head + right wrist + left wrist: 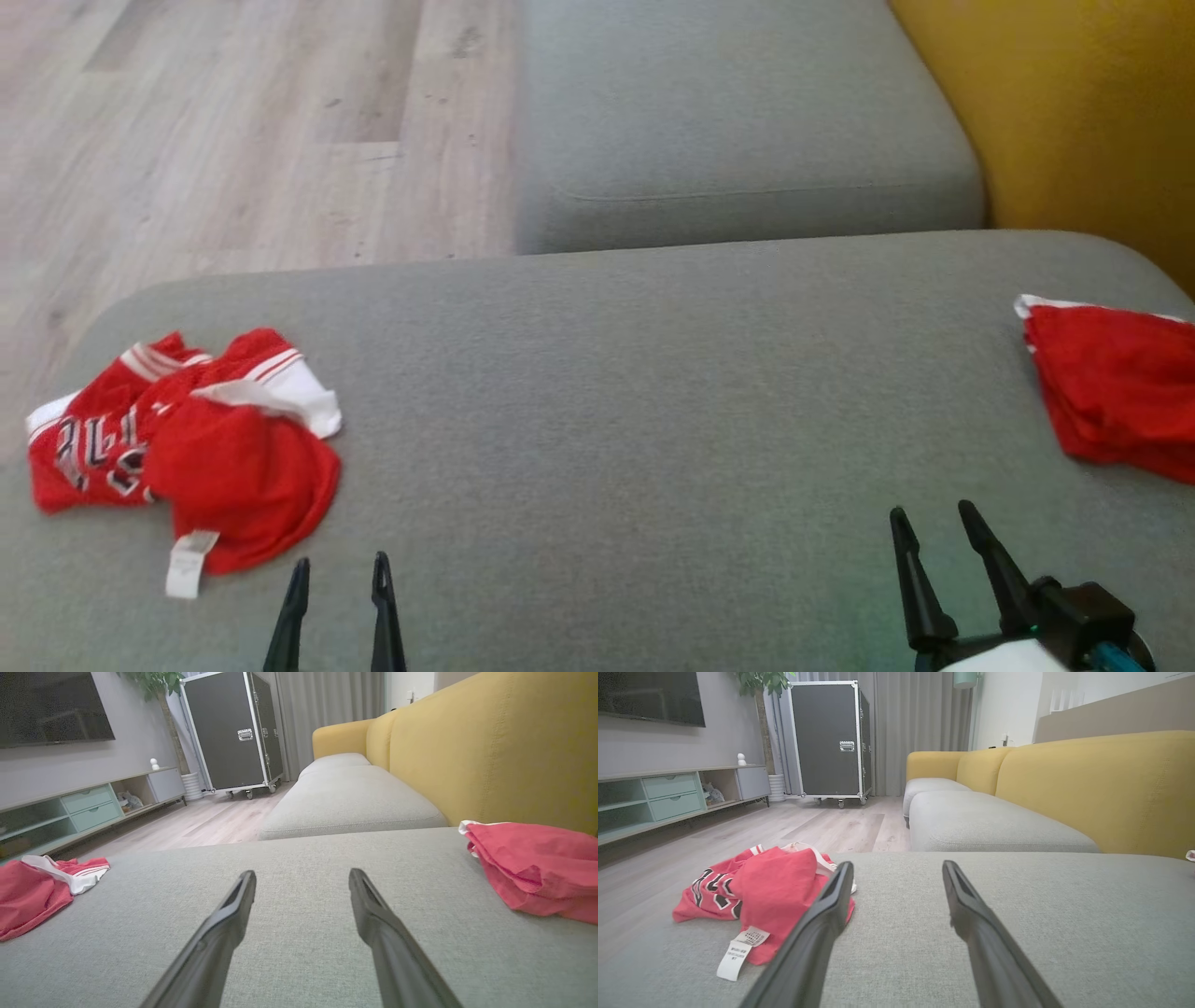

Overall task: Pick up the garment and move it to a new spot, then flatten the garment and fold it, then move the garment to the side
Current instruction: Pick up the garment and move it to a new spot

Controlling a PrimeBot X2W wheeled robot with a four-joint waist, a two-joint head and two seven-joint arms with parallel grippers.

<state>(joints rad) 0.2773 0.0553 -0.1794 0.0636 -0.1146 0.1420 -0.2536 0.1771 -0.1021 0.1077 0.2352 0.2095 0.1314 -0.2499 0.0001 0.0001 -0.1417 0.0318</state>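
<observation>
Crumpled red garment [187, 448], white care tag [187, 565] showing, lies at left edge of grey sofa cushion [607, 420]. Left gripper [341, 560] just beside it, jaws spread, empty. Right gripper [932, 510] jaws spread, empty, near folded red cloth [1111, 392] at far right.

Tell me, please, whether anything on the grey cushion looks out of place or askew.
The red jersey lies crumpled near the left edge of the grey cushion, its white care tag poking out. The red garment at the right looks folded. Nothing seems spilled.
</observation>
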